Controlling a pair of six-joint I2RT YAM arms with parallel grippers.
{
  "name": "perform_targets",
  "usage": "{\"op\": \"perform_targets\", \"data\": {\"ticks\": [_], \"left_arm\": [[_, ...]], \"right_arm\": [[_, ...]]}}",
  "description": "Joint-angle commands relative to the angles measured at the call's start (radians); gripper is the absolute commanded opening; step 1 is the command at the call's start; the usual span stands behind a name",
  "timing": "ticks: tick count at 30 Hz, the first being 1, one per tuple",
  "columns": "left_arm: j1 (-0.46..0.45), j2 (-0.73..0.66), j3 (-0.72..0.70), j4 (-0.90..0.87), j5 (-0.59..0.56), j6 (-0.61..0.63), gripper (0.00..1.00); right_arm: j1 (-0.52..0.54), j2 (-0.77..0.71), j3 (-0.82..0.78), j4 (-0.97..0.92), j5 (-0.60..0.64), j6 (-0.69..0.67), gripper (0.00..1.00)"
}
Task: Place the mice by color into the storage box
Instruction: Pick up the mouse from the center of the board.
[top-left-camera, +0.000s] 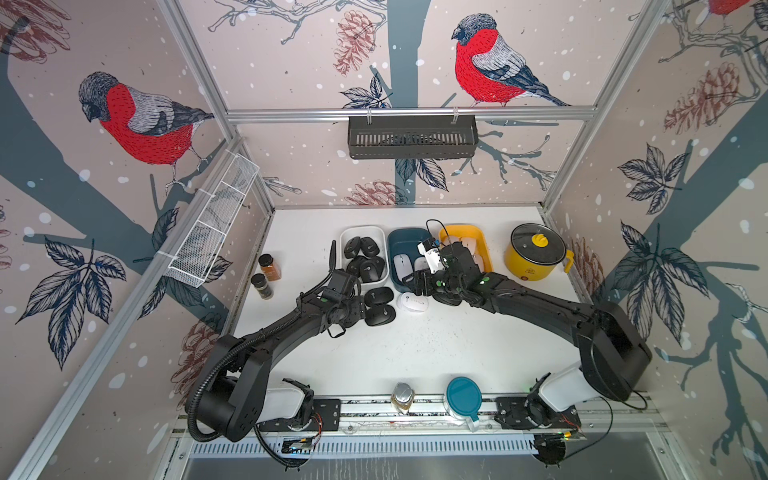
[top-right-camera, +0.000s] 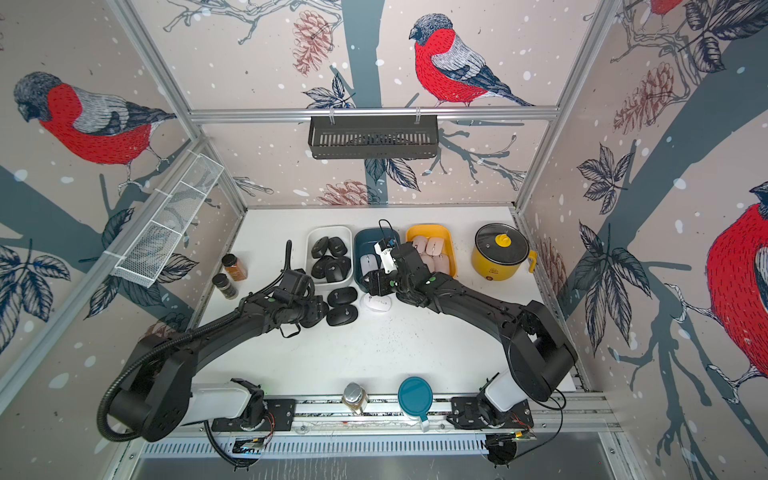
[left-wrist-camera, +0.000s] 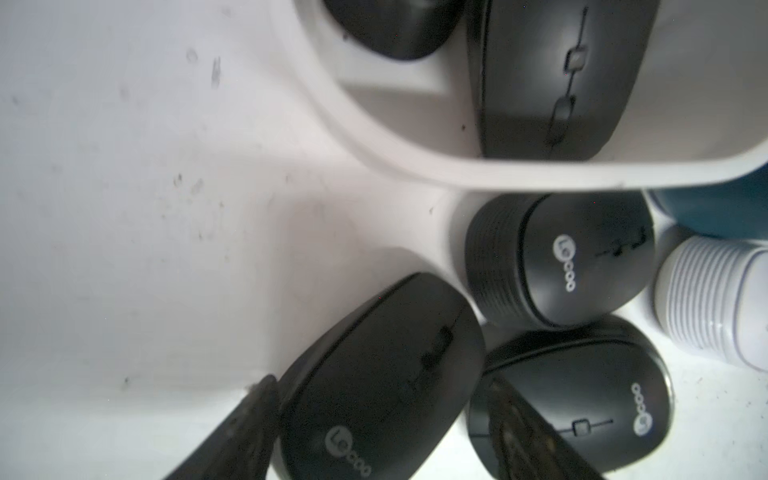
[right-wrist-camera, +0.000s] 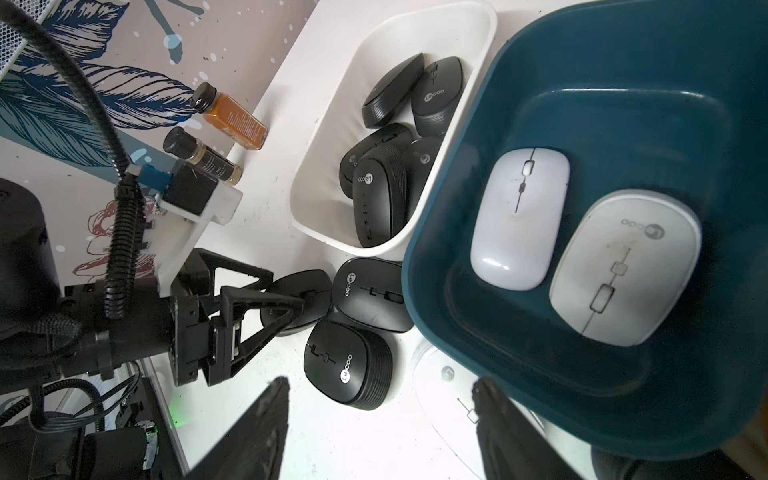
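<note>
The left fingers (left-wrist-camera: 243, 432) are open over a black mouse (left-wrist-camera: 374, 395) just short of the white box (left-wrist-camera: 540, 176); the right fingers (right-wrist-camera: 257, 428) hang spread over the white mouse (top-left-camera: 412, 302).

Overhead top views; wrist views close on mice (left-wrist-camera: 557, 257)

Left end effector (left-wrist-camera: 380, 384) open, right end effector (right-wrist-camera: 380, 384) spread.
</note>
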Motion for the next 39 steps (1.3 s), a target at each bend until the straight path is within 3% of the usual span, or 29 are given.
{"op": "perform_targets", "data": {"ticks": [1,9,39], "left_arm": [[-0.002,-0.019,0.003,-0.128,-0.005,-0.041,0.78],[-0.009,-0.004,0.029,-0.149,-0.007,-0.033,0.78],[-0.037,0.260,0.189,-0.199,-0.116,0.121,0.79]], "right_arm": [[0.000,0.005,-0.001,0.011,-0.002,0.015,0.71],[0.001,0.008,-0.004,0.009,-0.002,0.024,0.70],[0.003,0.057,0.011,-0.011,-0.019,0.069,0.70]]}}
